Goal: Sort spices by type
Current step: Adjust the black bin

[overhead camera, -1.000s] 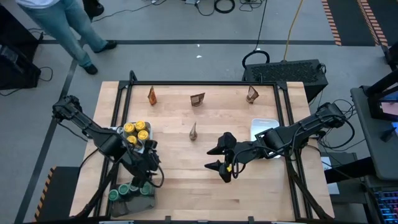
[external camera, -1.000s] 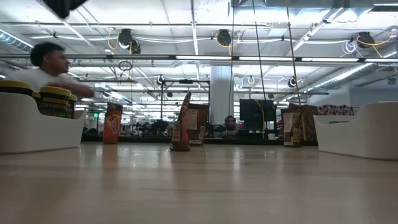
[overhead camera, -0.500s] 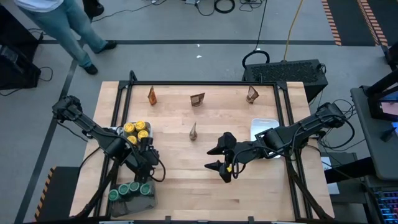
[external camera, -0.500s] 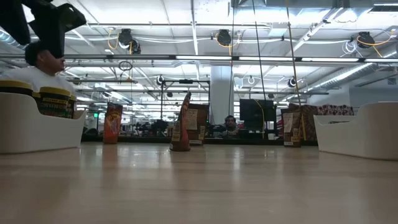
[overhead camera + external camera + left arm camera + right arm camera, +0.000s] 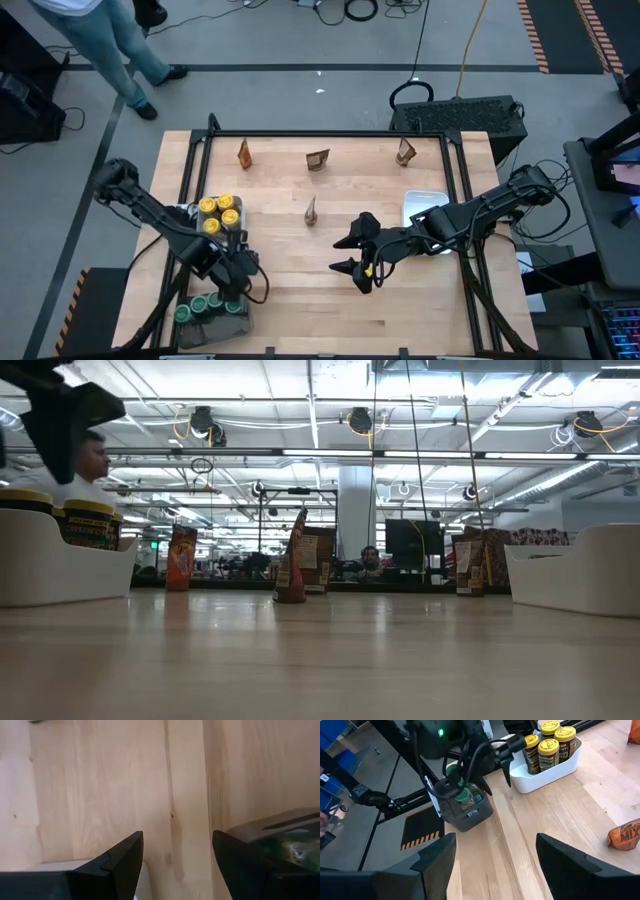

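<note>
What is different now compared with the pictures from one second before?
The left pincer has come down towards the gap between the white tray of yellow-lid jars and the dark tray of green-lid jars; it is open and holds nothing. The right pincer, open and empty over mid-table, kept its place, as did the jars and the four packets.

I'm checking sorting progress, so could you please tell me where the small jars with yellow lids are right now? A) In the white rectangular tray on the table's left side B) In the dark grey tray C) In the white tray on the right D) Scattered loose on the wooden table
A: the small jars with yellow lids stand together inside the white rectangular tray on the left, beside the dark grey tray holding green-lidded jars.
</note>
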`<state>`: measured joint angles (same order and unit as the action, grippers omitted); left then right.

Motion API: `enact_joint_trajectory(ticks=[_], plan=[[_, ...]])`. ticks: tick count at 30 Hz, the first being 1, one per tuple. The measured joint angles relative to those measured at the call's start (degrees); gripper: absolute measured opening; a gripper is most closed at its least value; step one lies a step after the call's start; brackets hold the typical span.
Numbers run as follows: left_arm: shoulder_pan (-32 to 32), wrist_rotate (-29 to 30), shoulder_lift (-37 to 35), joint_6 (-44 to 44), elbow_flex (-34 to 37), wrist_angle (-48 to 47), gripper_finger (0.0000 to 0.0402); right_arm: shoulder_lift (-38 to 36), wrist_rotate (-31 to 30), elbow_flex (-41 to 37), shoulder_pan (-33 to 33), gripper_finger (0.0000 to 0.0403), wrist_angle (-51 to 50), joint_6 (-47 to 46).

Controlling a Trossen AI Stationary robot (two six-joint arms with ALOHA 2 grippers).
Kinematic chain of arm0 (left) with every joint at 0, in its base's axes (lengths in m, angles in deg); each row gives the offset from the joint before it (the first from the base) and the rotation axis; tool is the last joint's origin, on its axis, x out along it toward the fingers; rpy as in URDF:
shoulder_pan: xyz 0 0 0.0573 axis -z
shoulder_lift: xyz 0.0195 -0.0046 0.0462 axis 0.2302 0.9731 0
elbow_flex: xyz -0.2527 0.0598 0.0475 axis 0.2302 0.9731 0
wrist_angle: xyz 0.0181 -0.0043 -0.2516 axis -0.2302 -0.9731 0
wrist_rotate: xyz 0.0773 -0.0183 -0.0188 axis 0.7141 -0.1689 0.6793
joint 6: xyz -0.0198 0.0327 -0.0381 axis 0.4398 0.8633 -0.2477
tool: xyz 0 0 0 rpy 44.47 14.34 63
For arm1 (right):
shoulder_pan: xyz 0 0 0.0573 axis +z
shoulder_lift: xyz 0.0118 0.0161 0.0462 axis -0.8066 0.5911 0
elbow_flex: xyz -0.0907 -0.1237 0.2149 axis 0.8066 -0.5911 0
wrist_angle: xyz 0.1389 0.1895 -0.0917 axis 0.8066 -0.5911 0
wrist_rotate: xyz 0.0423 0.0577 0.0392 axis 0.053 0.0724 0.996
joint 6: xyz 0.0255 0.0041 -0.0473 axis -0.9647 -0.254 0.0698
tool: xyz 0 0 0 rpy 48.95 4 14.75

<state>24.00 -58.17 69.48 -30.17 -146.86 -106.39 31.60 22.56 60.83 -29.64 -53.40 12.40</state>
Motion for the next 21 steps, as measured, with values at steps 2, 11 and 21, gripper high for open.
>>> enact_joint_trajectory(ticks=[2, 11, 21], plan=[[0.5, -0.1, 1.4, 0.0, 0.0, 0.0, 0.0242, 0.0, 0.0, 0.0, 0.0, 0.0258, 0.0, 0.0], [1.6, -1.7, 4.3, 0.0, 0.0, 0.1, 0.0242, 0.0, 0.0, 0.0, 0.0, 0.0258, 0.0, 0.0], [3.2, -3.6, 4.4, -0.1, 0.0, 2.1, 0.0242, 0.0, 0.0, 0.0, 0.0, 0.0258, 0.0, 0.2]])
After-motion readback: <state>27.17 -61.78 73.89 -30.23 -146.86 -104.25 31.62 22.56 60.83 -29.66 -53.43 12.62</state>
